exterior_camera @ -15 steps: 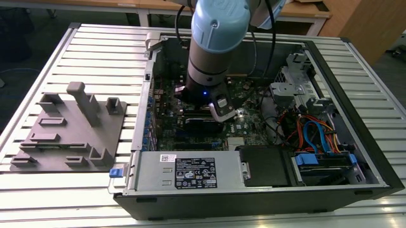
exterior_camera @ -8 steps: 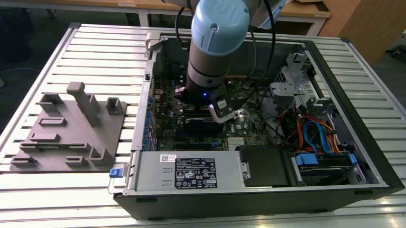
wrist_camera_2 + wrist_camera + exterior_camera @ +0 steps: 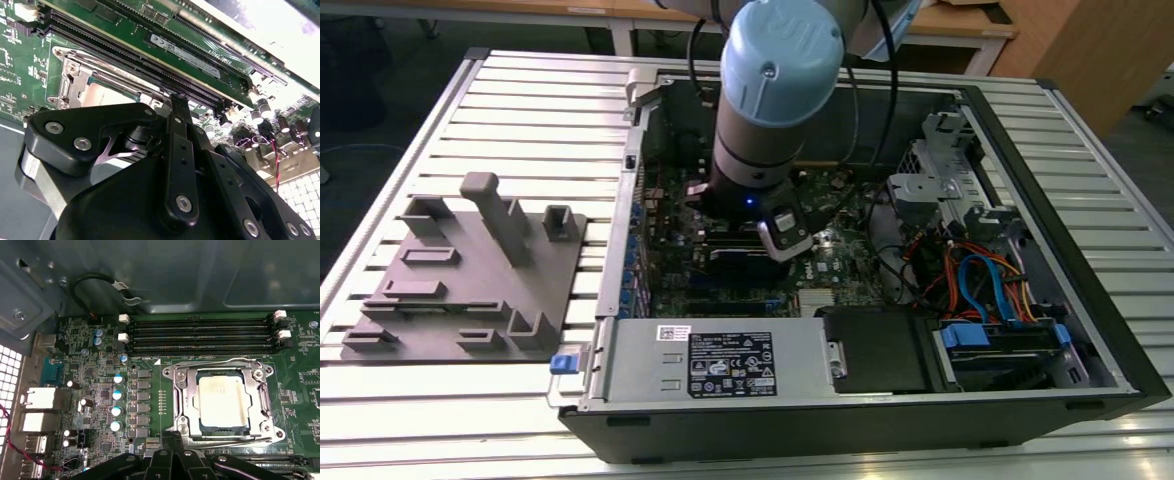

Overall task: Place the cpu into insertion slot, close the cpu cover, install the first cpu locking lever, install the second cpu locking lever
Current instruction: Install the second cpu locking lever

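The cpu [image 3: 223,399] lies flat in the insertion slot [image 3: 271,432], its dull silver top showing through the window of the cpu cover [image 3: 183,390]. The cover lies down flat over the chip. A thin wire locking lever [image 3: 220,359] runs along the socket's edge beside the memory slots. My gripper [image 3: 173,440] hangs just off the opposite socket edge, its black links converging, fingers shut with nothing between them. In the second wrist view the gripper [image 3: 177,100] sits close beside the cpu [image 3: 102,95] and cover [image 3: 75,75]. In the exterior view the gripper [image 3: 781,235] is low inside the open case.
Long black memory slots [image 3: 200,335] run beside the socket. Capacitors [image 3: 117,395] and rear ports [image 3: 40,400] stand on the board. The case walls [image 3: 1067,130], power supply [image 3: 707,365] and cabled drive bay [image 3: 987,290] hem the arm in. A grey fixture [image 3: 467,270] sits at the exterior view's left.
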Controlling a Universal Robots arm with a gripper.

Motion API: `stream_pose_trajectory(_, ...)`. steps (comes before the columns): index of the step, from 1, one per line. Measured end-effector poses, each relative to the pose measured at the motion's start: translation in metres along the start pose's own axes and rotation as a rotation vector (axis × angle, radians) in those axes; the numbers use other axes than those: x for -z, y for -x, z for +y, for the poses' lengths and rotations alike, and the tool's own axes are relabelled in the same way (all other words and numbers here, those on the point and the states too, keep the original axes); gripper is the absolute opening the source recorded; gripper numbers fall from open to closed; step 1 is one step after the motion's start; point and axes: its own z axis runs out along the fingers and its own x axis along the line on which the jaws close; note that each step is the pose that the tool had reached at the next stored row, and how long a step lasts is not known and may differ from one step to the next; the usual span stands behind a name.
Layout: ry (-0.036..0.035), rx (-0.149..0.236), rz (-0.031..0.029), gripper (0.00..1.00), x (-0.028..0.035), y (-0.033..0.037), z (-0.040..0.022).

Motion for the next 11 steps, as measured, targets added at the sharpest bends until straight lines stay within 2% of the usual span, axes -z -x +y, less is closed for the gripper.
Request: stream_pose_trajectory(11,0.0068,0.000,0.0002,0.11,-0.0029,-0.0008,-0.0006)
